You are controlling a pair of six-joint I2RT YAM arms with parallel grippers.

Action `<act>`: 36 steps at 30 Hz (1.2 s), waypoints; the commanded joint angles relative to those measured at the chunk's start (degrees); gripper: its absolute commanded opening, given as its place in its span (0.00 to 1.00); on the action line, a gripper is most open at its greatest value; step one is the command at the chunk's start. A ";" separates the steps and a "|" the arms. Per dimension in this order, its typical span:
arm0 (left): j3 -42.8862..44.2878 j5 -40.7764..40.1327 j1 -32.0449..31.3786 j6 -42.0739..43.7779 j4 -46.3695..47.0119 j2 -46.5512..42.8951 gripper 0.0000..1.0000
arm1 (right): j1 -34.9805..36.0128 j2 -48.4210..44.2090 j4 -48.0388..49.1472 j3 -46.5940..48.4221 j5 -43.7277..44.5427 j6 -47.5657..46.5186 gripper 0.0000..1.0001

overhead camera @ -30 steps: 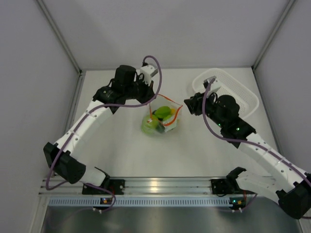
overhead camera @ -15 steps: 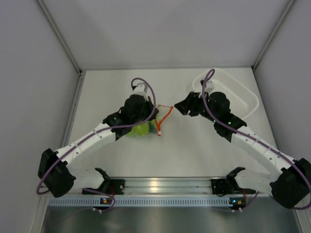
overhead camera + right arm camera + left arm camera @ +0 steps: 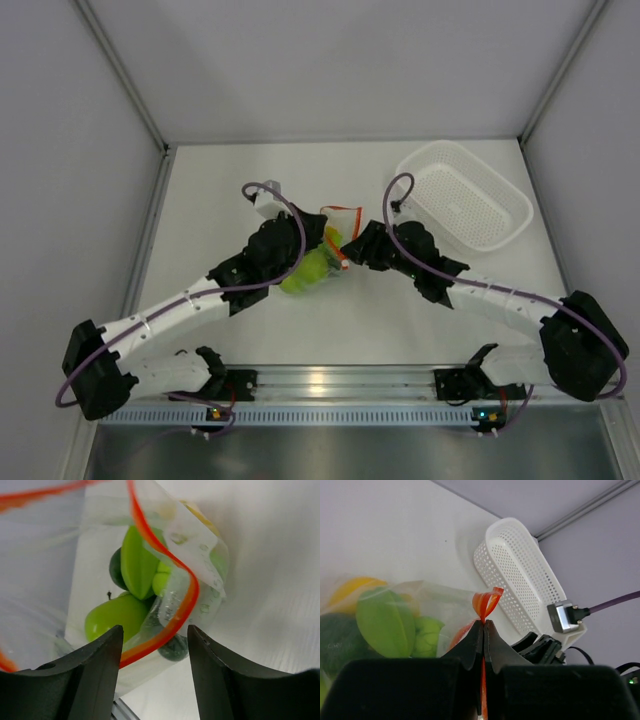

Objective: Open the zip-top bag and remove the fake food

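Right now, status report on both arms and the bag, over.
Left jaws shut on zip-top bag strip. Right jaws open around the strip. Fake food inside bag. Nothing blocking.

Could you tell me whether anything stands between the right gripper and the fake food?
Only the zip-top bag itself: its orange-red zip strip and a fold of clear film cross in front of the open right gripper, ahead of the fake food.

Zip-top bag [image 3: 200,537]: clear, crinkly plastic film. Fake food [image 3: 135,562]: smooth plastic with a slight gloss. Basket [image 3: 520,575]: white perforated plastic, matt. My right fingers [image 3: 92,680]: matt black, smooth.
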 commanded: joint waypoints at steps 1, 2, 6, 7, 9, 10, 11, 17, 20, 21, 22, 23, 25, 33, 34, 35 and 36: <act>-0.21 -3.37 -0.21 -2.83 6.95 -1.32 0.00 | 0.87 3.52 5.58 0.62 4.66 3.33 0.56; -0.65 -3.02 -0.21 -3.28 7.04 -1.32 0.00 | 1.04 4.93 5.57 1.50 4.13 3.15 0.57; -1.79 -2.75 -0.30 -4.16 8.36 -1.58 0.00 | 1.04 11.70 3.64 4.93 4.91 2.62 0.62; -1.71 -2.84 -0.30 -3.72 8.36 -1.49 0.00 | 0.96 12.67 2.68 5.63 5.61 2.62 0.61; -1.71 -3.10 -0.30 -3.28 8.36 -1.05 0.00 | 0.95 13.64 1.97 5.46 7.11 2.18 0.49; -1.71 -3.19 -0.30 -2.67 8.27 -0.97 0.00 | 1.13 13.82 2.06 4.68 7.55 2.18 0.45; -1.62 -3.28 -0.30 -2.40 8.27 -0.79 0.00 | 1.04 13.56 1.88 4.41 8.60 2.09 0.36; -1.09 -2.58 -0.30 -0.38 8.27 1.49 0.00 | 0.95 11.89 -0.22 3.79 9.49 -0.36 0.11; -0.65 -2.23 -0.30 0.85 8.27 2.64 0.00 | 1.04 11.10 -3.56 5.63 11.06 -2.38 0.09; -0.39 -1.88 -0.30 2.24 8.18 3.86 0.00 | 0.96 10.75 -6.00 6.42 11.42 -4.13 0.11; 0.05 -1.18 -0.30 2.61 8.18 4.48 0.00 | 1.04 10.39 -7.33 6.95 11.94 -5.10 0.13; 0.14 -0.82 -0.30 2.87 8.18 5.01 0.00 | 0.87 9.61 -9.09 7.48 13.52 -6.16 0.14; 0.05 -0.21 -0.30 2.96 8.18 6.33 0.00 | 0.78 8.90 -12.60 8.71 14.67 -9.41 0.14; -0.65 0.50 -0.39 3.22 8.18 6.60 0.00 | -3.44 6.44 -20.26 6.87 19.06 -15.65 0.05; -0.83 0.50 -0.39 3.49 8.18 6.07 0.00 | -4.05 6.26 -20.62 6.00 19.85 -16.01 0.05; -0.91 0.41 -0.47 3.75 8.18 5.63 0.00 | -4.92 6.17 -21.23 5.55 21.60 -16.19 0.05; -1.18 0.15 -0.48 4.27 8.18 4.41 0.00 | -5.37 6.17 -22.02 4.85 21.97 -16.71 0.06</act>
